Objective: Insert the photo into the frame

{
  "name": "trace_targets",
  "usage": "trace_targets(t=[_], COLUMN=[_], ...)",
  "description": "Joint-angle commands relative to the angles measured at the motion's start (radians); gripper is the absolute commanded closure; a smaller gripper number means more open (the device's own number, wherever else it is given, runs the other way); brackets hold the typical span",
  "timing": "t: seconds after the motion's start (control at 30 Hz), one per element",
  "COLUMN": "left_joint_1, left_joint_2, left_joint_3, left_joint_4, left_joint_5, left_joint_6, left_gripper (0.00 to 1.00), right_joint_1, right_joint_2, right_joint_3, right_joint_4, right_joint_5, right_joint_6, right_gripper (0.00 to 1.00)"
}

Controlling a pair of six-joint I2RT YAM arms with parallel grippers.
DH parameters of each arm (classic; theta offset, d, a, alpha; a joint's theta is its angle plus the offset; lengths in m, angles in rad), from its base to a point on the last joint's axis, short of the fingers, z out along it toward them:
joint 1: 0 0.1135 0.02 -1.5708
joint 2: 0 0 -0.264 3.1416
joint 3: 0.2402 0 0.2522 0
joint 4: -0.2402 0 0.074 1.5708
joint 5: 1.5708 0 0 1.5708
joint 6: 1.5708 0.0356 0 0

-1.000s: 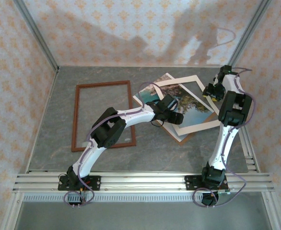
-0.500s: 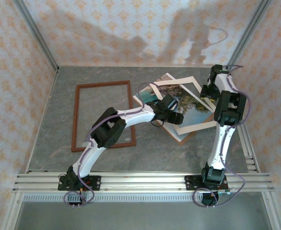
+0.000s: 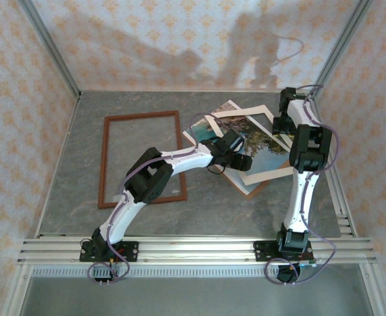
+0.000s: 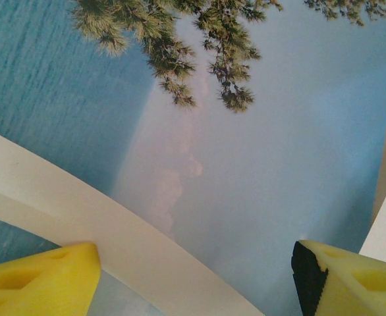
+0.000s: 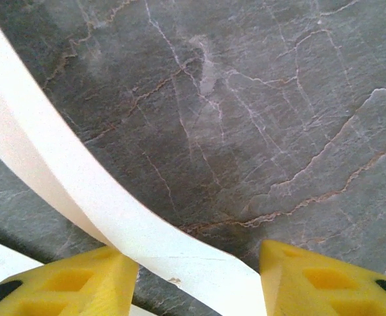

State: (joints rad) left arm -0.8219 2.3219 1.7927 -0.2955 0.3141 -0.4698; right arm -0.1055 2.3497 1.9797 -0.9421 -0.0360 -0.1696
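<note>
Just right of frame (image 3: 105, 164): photo (image 3: 265, 153) skewed, corner close.

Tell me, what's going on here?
Two robot arms are working on putting a photo into a frame. The frame lies empty on the left of the table. The photo lies on the right, with a loose cream mat askew over it. The left gripper hovers open just above the photo. The right gripper is at the mat's right side, with a strip of the mat between its fingers; whether it grips, I cannot tell.
</note>
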Motion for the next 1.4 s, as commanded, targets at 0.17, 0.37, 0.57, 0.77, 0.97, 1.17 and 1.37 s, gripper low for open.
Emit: trace_targets(t=[0.17,0.37,0.57,0.77,0.97,1.17,1.37], left_joint_1=[0.015,0.015,0.019,0.037,0.064,0.069,0.083], left_joint_2=[0.016,0.016,0.009,-0.036,-0.154,-0.270,-0.286], left_joint_3=[-0.011,-0.012,-0.008,-0.010,-0.111,-0.259,-0.329], left_joint_4=[-0.034,-0.034,-0.034,-0.057,-0.024,0.047,0.142], left_joint_5=[-0.001,0.003,0.002,-0.011,-0.036,-0.068,-0.022], left_joint_6=[0.008,0.008,0.010,0.018,-0.002,-0.058,-0.150], left_gripper=[0.21,0.21,0.21,0.18,0.16,0.15,0.14], right_joint_1=[0.005,0.003,0.003,0.003,0.003,0.003,0.003], right_joint_2=[0.011,0.014,-0.012,-0.046,-0.093,-0.156,-0.244], right_joint_3=[0.053,0.082,0.085,0.089,0.070,0.016,-0.073], right_joint_4=[-0.068,-0.080,-0.084,-0.111,-0.143,-0.159,-0.133], right_joint_5=[0.004,0.020,0.041,0.046,0.016,-0.002,-0.049], right_joint_6=[-0.004,-0.007,-0.003,0.018,0.057,0.093,0.115], right_gripper=[0.57,0.63,0.64,0.63,0.62,0.62,0.62])
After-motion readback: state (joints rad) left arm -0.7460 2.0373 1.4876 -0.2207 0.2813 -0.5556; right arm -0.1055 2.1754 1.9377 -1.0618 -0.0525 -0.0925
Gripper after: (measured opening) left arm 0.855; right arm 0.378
